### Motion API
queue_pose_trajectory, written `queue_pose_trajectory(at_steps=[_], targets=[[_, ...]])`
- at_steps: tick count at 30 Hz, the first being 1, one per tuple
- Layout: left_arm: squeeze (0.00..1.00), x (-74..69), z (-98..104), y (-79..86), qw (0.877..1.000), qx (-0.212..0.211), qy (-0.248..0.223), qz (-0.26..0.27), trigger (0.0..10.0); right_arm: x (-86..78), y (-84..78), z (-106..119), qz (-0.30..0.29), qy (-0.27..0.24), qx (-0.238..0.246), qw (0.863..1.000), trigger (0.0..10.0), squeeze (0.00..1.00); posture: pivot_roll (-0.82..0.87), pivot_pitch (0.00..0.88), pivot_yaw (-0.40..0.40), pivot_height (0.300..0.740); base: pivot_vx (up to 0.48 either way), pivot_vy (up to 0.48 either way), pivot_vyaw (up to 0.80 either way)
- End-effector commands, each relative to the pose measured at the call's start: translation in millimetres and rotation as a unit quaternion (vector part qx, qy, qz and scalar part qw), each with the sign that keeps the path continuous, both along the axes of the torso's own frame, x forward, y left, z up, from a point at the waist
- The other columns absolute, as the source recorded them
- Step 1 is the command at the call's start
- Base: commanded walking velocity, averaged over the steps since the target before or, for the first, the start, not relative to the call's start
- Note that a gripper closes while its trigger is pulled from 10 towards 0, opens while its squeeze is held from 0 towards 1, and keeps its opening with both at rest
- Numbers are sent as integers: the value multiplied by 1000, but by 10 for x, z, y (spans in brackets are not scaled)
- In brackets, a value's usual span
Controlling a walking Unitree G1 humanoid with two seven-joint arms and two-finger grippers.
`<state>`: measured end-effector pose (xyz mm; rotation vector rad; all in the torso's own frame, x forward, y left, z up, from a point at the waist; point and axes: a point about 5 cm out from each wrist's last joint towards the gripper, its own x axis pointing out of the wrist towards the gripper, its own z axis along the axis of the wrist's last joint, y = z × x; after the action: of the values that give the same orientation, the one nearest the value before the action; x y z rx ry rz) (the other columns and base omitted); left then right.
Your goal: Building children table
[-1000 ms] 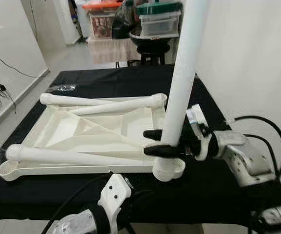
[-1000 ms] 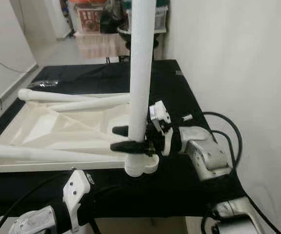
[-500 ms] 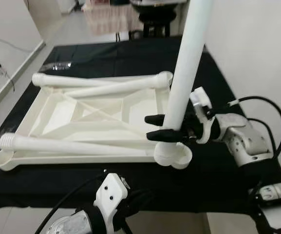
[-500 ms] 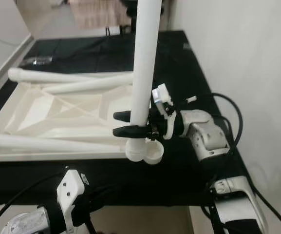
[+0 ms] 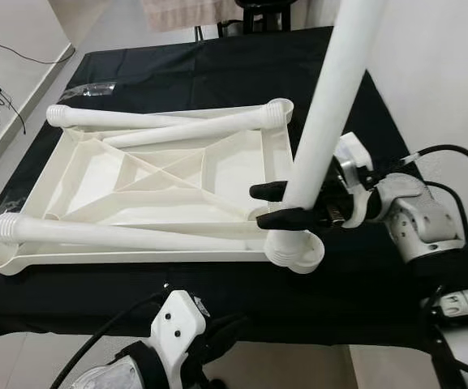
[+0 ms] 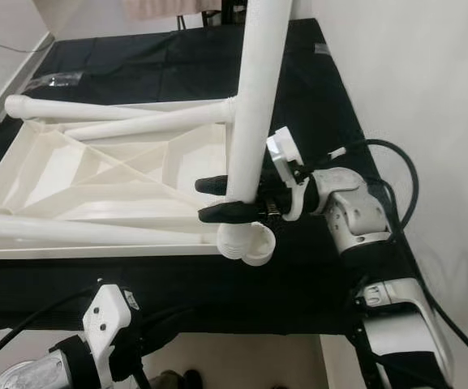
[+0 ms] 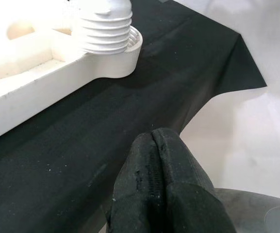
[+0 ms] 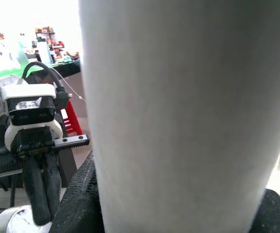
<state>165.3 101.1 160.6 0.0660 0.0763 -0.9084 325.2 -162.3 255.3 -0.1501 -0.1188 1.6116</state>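
On the black-clothed table [image 5: 217, 73] lies the upturned white tabletop [image 5: 148, 190], ribbed underside showing, with three loose white legs: one along its far edge [image 5: 120, 120], one slanting beside that [image 5: 193, 130], one along the near edge [image 5: 128, 237]. Low at the near table edge hangs the left gripper [image 7: 161, 182], fingers pressed together and empty. Farther right, the right gripper [image 5: 278, 204] clamps a fourth leg [image 5: 331, 97], upright just above the near right corner socket [image 5: 294, 251].
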Motion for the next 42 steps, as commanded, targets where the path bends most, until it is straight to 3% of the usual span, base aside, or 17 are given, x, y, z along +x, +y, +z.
queue_pose_trajectory(at_steps=[1, 10, 22, 31, 42], targets=[[0, -32, -11, 26, 1000, 7, 9, 0, 10000, 3, -15, -147, -4, 29, -22, 999, 10000, 0, 139, 291, 89, 740, 0, 0, 0], [0, -26, 5, 37, 1000, 6, 9, 0, 10000, -39, -187, -164, -2, 35, -57, 998, 10000, 0, 136, 289, 93, 740, 0, 0, 0], [0, -5, 4, 51, 1000, 8, 9, -1, 10000, -109, 1, -391, 36, 12, -135, 990, 10000, 0, 137, 290, 99, 740, 0, 0, 0], [0, 4, 2, 53, 1000, 8, 9, 1, 10000, -172, 85, -457, 54, -21, -164, 985, 10000, 0, 132, 292, 97, 740, 0, 0, 0], [0, 12, 2, 38, 1000, 6, 10, 1, 10000, -107, 60, -438, 41, -13, -160, 986, 10000, 0, 129, 293, 91, 740, 0, 0, 0]])
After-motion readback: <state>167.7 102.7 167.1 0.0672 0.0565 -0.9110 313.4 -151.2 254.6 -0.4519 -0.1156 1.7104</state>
